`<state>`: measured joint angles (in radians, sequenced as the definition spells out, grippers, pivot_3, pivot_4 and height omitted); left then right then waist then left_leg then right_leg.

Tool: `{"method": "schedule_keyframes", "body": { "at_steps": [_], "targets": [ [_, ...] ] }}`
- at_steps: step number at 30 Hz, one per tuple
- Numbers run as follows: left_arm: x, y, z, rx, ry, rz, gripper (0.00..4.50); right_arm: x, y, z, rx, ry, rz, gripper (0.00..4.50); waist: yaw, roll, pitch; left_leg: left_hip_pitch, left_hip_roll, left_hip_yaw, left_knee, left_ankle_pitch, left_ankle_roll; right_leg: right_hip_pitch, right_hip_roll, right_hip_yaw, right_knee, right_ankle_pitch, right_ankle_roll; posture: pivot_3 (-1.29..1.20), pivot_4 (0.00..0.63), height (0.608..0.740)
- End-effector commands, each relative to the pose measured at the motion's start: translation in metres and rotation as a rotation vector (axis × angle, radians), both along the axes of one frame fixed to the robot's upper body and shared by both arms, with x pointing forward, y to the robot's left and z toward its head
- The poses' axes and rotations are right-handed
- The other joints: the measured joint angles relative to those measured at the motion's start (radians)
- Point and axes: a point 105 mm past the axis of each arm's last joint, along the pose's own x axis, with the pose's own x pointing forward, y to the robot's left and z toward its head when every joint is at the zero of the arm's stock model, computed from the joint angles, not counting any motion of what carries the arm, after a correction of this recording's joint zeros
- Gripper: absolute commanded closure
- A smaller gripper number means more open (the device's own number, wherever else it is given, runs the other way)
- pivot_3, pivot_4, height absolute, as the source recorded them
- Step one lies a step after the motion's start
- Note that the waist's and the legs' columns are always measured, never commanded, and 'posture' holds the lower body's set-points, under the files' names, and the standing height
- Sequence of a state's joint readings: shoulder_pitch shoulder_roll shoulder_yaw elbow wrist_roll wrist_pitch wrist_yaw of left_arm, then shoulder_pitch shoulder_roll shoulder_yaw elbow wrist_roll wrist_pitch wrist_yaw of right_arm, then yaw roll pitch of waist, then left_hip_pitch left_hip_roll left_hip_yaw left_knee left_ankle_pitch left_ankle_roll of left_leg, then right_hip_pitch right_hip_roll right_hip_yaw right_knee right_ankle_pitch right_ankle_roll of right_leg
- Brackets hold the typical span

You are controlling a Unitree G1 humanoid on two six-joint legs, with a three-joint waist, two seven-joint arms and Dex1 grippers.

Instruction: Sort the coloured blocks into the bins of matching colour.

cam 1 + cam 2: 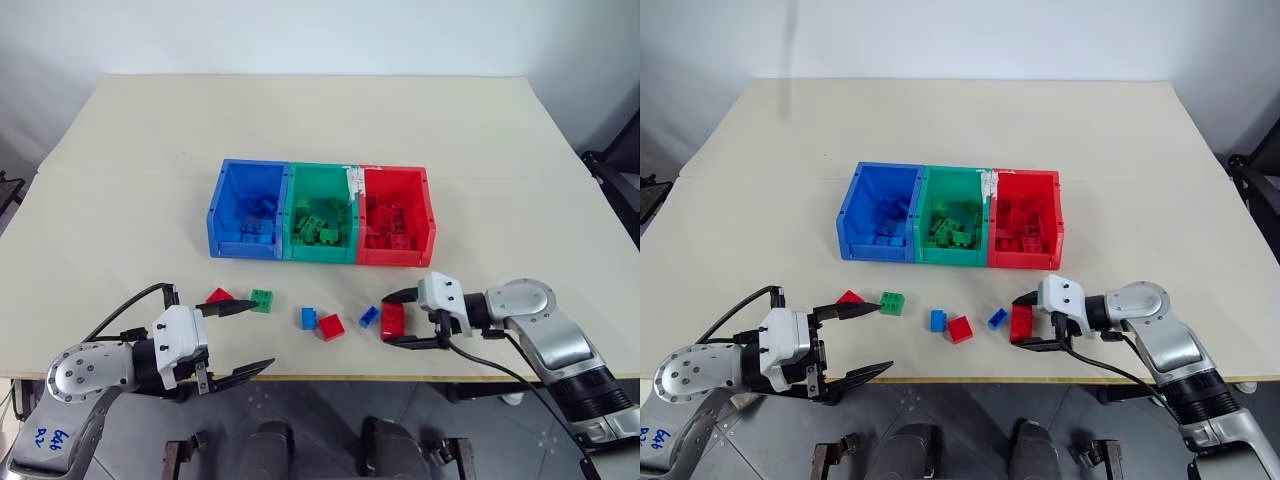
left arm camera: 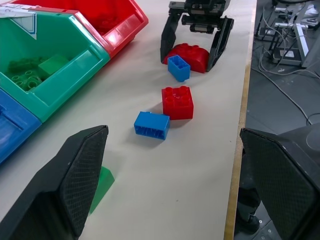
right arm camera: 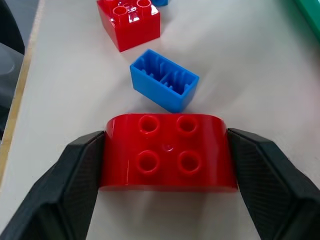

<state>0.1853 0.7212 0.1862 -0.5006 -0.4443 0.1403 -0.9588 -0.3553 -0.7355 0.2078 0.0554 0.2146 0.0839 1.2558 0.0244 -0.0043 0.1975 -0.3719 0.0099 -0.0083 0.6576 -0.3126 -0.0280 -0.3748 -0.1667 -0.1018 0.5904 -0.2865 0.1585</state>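
The blue bin (image 1: 240, 250), green bin (image 1: 320, 252) and red bin (image 1: 390, 256) stand in a row mid-table, each holding blocks of its own colour. Near the front edge lie a red block (image 1: 218, 296), a green block (image 1: 262, 299), a blue block (image 1: 308, 318), a red block (image 1: 330, 326) and a small blue block (image 1: 369, 316). My right gripper (image 1: 386, 320) is shut on a rounded red block (image 3: 167, 152) that rests on the table, one finger against each end. At the front left my left gripper (image 1: 258, 335) is open and empty, beside the red and green blocks.
The cream table (image 1: 320, 120) ends at its front edge (image 1: 330, 378) just in front of the loose blocks. My left gripper's lower finger hangs past that edge. Dark equipment (image 1: 618, 175) stands off the table at the far right.
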Motion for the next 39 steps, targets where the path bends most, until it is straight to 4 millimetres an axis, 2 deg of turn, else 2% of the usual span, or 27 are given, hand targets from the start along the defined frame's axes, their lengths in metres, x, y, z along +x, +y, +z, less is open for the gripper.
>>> {"method": "schedule_keyframes", "body": {
  "at_steps": [1,3,5,6,8,11,14,20,23,24,26,28,30,34,37,39],
  "targets": [
    [-0.002,-0.003,0.01,-0.023,-0.039,-0.014,0.0,-0.002,-0.017,-0.008,-0.023,0.035,-0.033,1.08,0.0,0.0,0.0,0.0,0.0,0.0,0.0,0.0,0.0,0.0,0.0,0.0,0.0,0.0,0.0,0.0,0.15,0.74],
    [-0.002,-0.002,0.012,-0.047,-0.042,-0.007,0.0,-0.003,-0.018,0.006,0.05,0.043,-0.034,1.08,0.002,0.0,0.0,0.0,0.0,0.0,0.001,0.0,0.0,0.0,0.0,0.0,0.0,0.0,0.0,0.0,0.15,0.74],
    [0.0,0.003,0.012,-0.066,-0.043,0.022,0.0,0.001,-0.02,0.029,0.146,0.029,-0.051,1.08,0.0,0.0,0.0,0.0,0.0,0.0,0.001,-0.001,0.0,0.0,0.0,0.0,0.0,0.0,0.0,0.0,0.15,0.74],
    [0.002,0.009,0.012,-0.08,-0.042,0.058,0.0,0.008,-0.02,0.048,0.219,0.014,-0.088,1.08,-0.001,0.0,0.0,-0.001,0.0,0.0,0.001,-0.001,0.0,0.0,0.0,0.0,0.0,0.0,0.0,0.0,0.15,0.74],
    [0.003,0.018,0.012,-0.096,-0.041,0.102,0.0,0.019,-0.02,0.072,0.311,-0.002,-0.136,1.08,-0.006,0.002,0.001,0.0,0.001,0.001,0.001,-0.001,0.0,0.0,0.001,0.0,0.0,0.0,0.0,0.0,0.15,0.74],
    [0.002,0.039,0.008,-0.091,-0.036,0.186,0.0,0.052,-0.014,0.107,0.403,-0.086,-0.233,1.08,-0.025,0.003,0.002,0.001,0.004,0.004,0.001,-0.001,-0.001,-0.001,0.003,0.0,0.0,0.0,-0.002,0.0,0.15,0.74],
    [-0.002,0.053,0.002,-0.077,-0.021,0.238,0.0,0.077,-0.008,0.12,0.434,-0.139,-0.303,1.08,-0.028,0.002,0.001,0.001,0.006,0.004,0.001,-0.002,-0.003,-0.003,0.004,0.0,0.002,-0.001,-0.004,0.0,0.15,0.74],
    [-0.005,0.059,0.001,-0.067,-0.027,0.273,0.0,0.108,0.004,0.119,0.407,-0.185,-0.356,1.08,-0.021,0.002,0.001,-0.003,0.005,0.005,0.003,-0.006,0.0,-0.005,0.004,0.001,0.001,-0.001,-0.004,0.0,0.15,0.74],
    [-0.005,0.055,0.004,-0.07,-0.034,0.266,0.0,0.117,0.005,0.123,0.418,-0.234,-0.379,0.04,-0.026,0.002,0.001,-0.004,0.005,0.005,0.003,-0.006,0.0,-0.007,0.004,0.001,0.001,-0.001,-0.004,0.0,0.15,0.74],
    [-0.005,0.054,0.005,-0.07,-0.037,0.265,0.0,0.118,0.003,0.126,0.421,-0.258,-0.383,0.01,-0.027,0.002,0.001,-0.004,0.005,0.006,0.003,-0.007,0.0,-0.007,0.004,0.001,0.001,-0.001,-0.004,0.0,0.15,0.74],
    [0.001,0.053,0.007,-0.066,-0.047,0.277,0.0,0.111,-0.005,0.129,0.438,-0.27,-0.355,0.01,-0.027,0.003,0.002,-0.004,0.006,0.006,0.003,-0.007,0.0,-0.008,0.004,0.001,0.001,-0.001,-0.004,0.0,0.15,0.74],
    [0.004,0.049,0.008,-0.067,-0.046,0.254,0.0,0.089,-0.011,0.133,0.486,-0.258,-0.248,0.01,-0.021,0.003,0.002,-0.004,0.006,0.006,0.003,-0.007,0.0,-0.008,0.004,0.001,0.002,-0.001,-0.004,0.0,0.15,0.74],
    [0.006,0.042,0.009,-0.073,-0.036,0.208,0.0,0.064,-0.02,0.128,0.481,-0.214,-0.156,0.01,-0.01,0.003,0.002,-0.004,0.005,0.006,0.003,-0.007,0.0,-0.007,0.004,0.001,0.001,-0.001,-0.004,0.0,0.15,0.74],
    [0.011,0.025,0.008,-0.062,-0.017,0.093,0.0,0.03,-0.054,0.096,0.27,-0.202,-0.133,0.01,-0.001,0.003,0.002,-0.004,0.006,0.007,0.005,-0.008,0.0,-0.007,0.004,0.001,0.001,0.0,-0.004,0.0,0.15,0.74],
    [0.022,0.012,0.008,-0.037,-0.046,0.039,0.0,0.011,-0.087,0.078,0.153,-0.199,-0.169,0.01,0.0,0.003,0.002,-0.004,0.006,0.008,0.005,-0.008,0.0,-0.006,0.004,0.001,0.001,0.0,-0.003,0.0,0.15,0.74],
    [0.027,0.006,0.009,-0.039,-0.053,0.01,0.0,0.003,-0.1,0.071,0.098,-0.205,-0.17,0.01,-0.004,0.003,0.002,-0.002,0.006,0.01,0.006,-0.008,0.0,-0.005,0.004,0.001,0.001,0.0,-0.003,0.0,0.15,0.74]
  ]
}}
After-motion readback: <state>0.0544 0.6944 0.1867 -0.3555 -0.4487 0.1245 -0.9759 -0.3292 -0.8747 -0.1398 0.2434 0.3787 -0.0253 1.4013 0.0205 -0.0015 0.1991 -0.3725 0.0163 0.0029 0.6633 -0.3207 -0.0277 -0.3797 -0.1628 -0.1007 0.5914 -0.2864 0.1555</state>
